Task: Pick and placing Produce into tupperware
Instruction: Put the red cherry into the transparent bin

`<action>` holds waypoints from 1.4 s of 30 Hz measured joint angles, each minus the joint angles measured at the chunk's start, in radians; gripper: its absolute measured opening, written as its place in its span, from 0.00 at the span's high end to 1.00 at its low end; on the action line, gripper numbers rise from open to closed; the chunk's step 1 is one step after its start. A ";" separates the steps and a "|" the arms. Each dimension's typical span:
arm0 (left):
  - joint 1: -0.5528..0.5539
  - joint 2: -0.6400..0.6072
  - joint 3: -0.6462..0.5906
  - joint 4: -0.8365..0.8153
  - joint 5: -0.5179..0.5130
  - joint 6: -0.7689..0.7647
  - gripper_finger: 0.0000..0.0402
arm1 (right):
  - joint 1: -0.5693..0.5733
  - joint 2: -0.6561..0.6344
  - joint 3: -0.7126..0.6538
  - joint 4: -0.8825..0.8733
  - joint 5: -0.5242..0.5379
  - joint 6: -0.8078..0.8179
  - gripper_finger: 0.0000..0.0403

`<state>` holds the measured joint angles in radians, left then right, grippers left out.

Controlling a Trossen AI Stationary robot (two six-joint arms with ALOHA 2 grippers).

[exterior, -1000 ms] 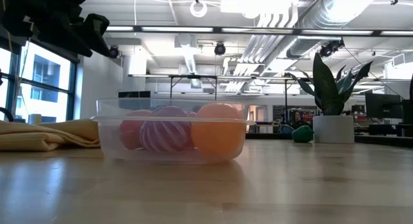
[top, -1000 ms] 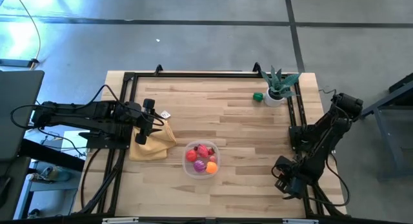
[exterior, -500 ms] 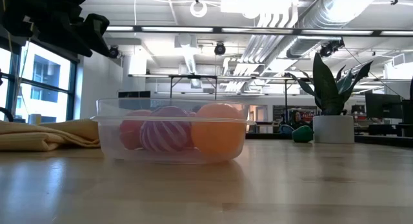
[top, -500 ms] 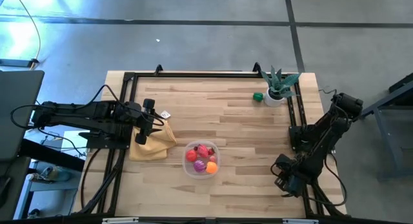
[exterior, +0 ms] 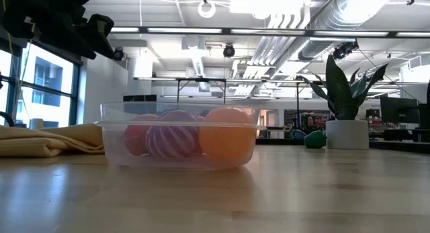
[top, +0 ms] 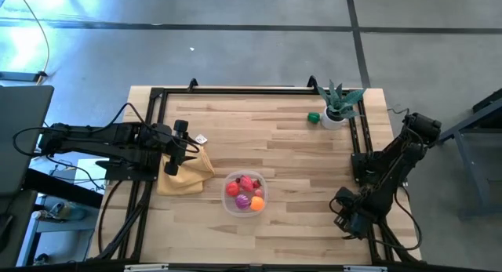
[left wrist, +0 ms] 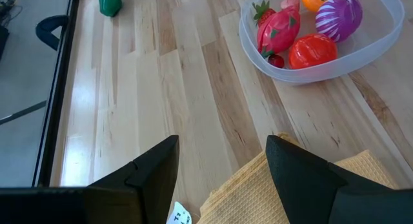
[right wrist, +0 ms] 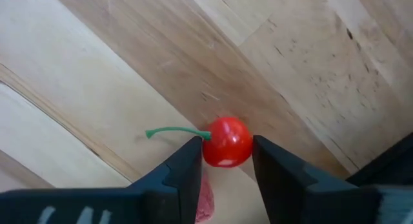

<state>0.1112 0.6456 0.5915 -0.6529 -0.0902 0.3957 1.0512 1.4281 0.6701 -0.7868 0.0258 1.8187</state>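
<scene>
At the bench's right front corner, the right gripper [right wrist: 224, 161] brackets a red toy cherry [right wrist: 226, 142], its fingers narrowing but seemingly not yet clamped. Grip the round body, not the stem, before lifting toward the tupperware [top: 245, 193]. The left gripper [left wrist: 222, 166] hovers open above the yellow cloth [top: 187, 174].

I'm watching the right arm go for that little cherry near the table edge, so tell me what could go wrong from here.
1. The red cherry is small and round; as the right gripper pinches it, it could squirt out and roll off the nearby table edge.
2. Its thin green stem sticks out sideways and might catch on a finger.
3. The tupperware already holds several pieces of produce, so a dropped cherry may bounce out.
</scene>
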 joint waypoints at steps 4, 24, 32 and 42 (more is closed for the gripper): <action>0.000 0.000 0.000 0.000 0.000 0.000 0.45 | 0.000 0.000 0.000 0.002 0.021 -0.002 0.70; 0.000 0.000 0.000 0.000 0.000 0.000 0.45 | -0.011 0.000 0.000 0.005 0.019 0.016 0.70; 0.000 0.000 0.000 0.000 0.000 0.000 0.45 | -0.032 0.000 0.000 0.005 0.019 -0.001 0.71; 0.000 0.000 0.000 0.000 0.000 0.000 0.45 | -0.032 0.000 0.002 0.005 0.039 -0.005 0.77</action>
<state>0.1112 0.6456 0.5915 -0.6529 -0.0902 0.3956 1.0191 1.4277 0.6716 -0.7818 0.0647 1.8136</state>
